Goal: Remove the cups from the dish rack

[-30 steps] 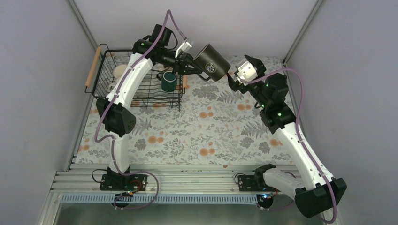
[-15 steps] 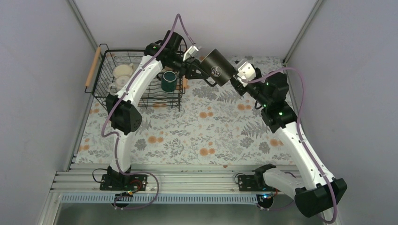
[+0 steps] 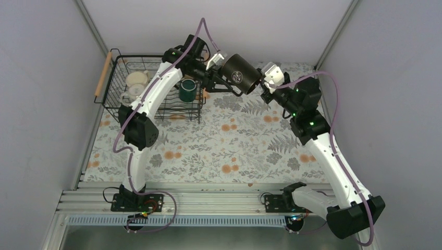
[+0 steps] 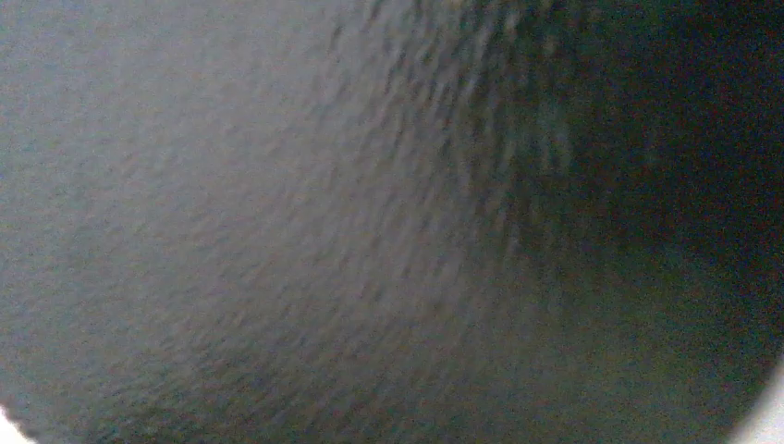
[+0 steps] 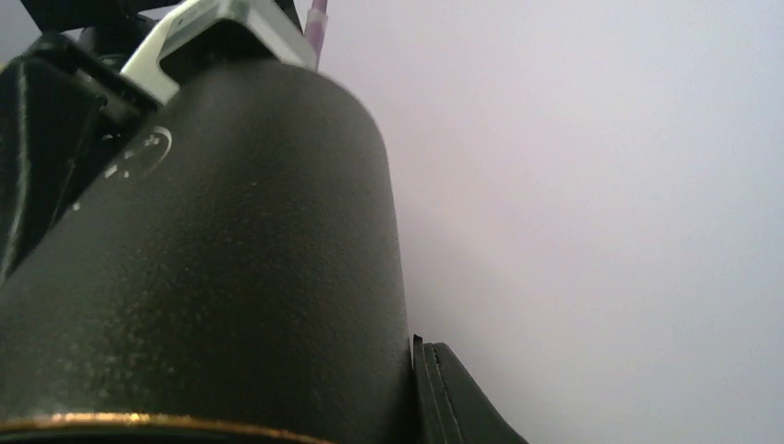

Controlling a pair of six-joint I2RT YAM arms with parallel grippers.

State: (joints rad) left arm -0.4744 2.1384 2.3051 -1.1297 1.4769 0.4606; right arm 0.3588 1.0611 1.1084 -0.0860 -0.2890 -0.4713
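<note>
**Top external view.** The dark grey-black mug [image 3: 238,75] hangs in the air on its side, bridging the two arms above the far part of the floral tablecloth [image 3: 224,146]. The left pincer [image 3: 223,79] meets the mug at its base end. The right pincer [image 3: 262,87] meets it at the open end, so the mug lies directly between the two. Whether the left pincer's fingers are together or apart cannot be told from here, as the mug covers them. The black wire dish rack [image 3: 172,110] stands behind and to the outer side of the left pincer, well apart from the right one. It holds a dark green mug [image 3: 187,91] in its near corner, the corner closest to the left pincer. A wide cream mug [image 3: 136,79] sits further in, towards the wooden handle [image 3: 102,74].

**Left wrist view.** The grainy dark wall of the mug [image 4: 277,231] fills the frame right up against the lens. No finger shows, so this pincer's state stays undecided.

**Right wrist view.** The mug [image 5: 203,277] lies immediately ahead of the pincer, with its gilt rim [image 5: 92,424] nearest the camera. One black finger [image 5: 453,398] is pressed against the outside of the wall, and the other is hidden. The pincer is clamped together on the mug's wall at the rim. Beyond it is the pale enclosure wall [image 5: 601,185].
</note>
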